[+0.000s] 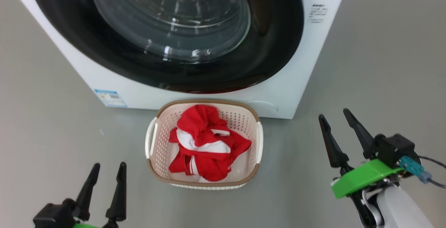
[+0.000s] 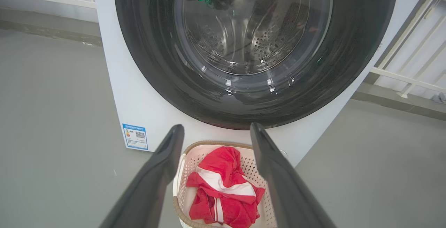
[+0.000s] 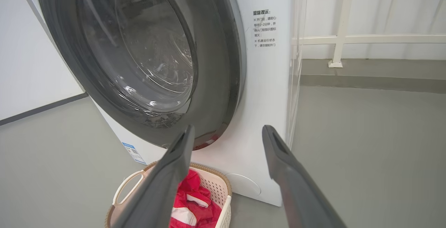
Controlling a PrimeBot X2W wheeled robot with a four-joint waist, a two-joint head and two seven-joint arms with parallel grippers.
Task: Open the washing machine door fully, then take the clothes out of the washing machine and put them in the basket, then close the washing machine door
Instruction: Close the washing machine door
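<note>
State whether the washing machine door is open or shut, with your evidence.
Shut: the washing machine door lies flat against the front of the washing machine, no gap showing.

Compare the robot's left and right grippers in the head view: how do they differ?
The left gripper sits lower in the picture than the right gripper. The left's fingers point nearly straight up; the right's lean leftward. Both are open, empty and clear of the basket.

The washing machine [image 3: 265, 99] bears a Chinese notice [image 3: 264, 28] headed "温馨提示"; its blue sticker [image 2: 135, 136] is unreadable.
</note>
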